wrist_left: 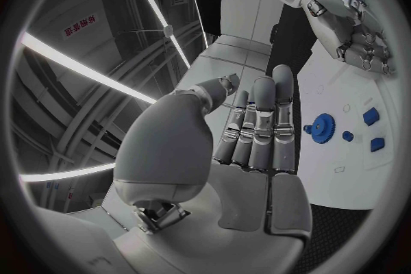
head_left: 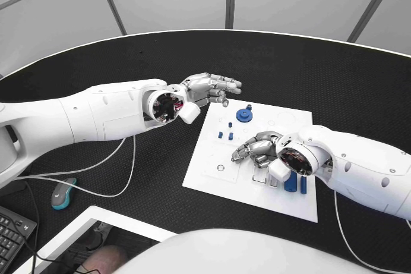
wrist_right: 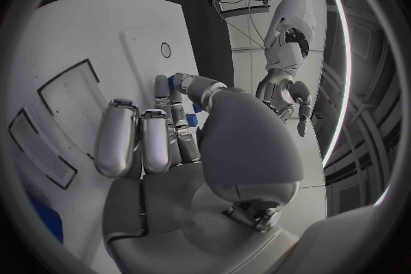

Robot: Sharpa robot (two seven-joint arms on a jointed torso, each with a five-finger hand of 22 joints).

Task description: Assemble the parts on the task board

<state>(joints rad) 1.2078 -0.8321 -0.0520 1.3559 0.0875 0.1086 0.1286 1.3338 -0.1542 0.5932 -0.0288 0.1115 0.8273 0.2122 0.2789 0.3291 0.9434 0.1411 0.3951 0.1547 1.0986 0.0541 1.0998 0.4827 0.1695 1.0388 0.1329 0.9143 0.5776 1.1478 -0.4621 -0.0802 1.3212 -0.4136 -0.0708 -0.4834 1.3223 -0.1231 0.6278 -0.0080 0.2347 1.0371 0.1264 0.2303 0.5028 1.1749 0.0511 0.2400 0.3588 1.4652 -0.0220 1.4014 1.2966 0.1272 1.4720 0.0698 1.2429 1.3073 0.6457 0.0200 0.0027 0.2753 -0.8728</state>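
Beside the task board (head_left: 224,185), a teal object (head_left: 62,194) touches white cables (head_left: 120,167)

Even, cool overhead light fills the head view; the white rectangular task board (head_left: 224,173) is bright against the matt black counter (head_left: 342,78), with soft, short shadows under the arms. In both wrist views the fisheye bends straight edges and darkens the rim. Long ceiling light strips flare white at the left wrist view's left side.
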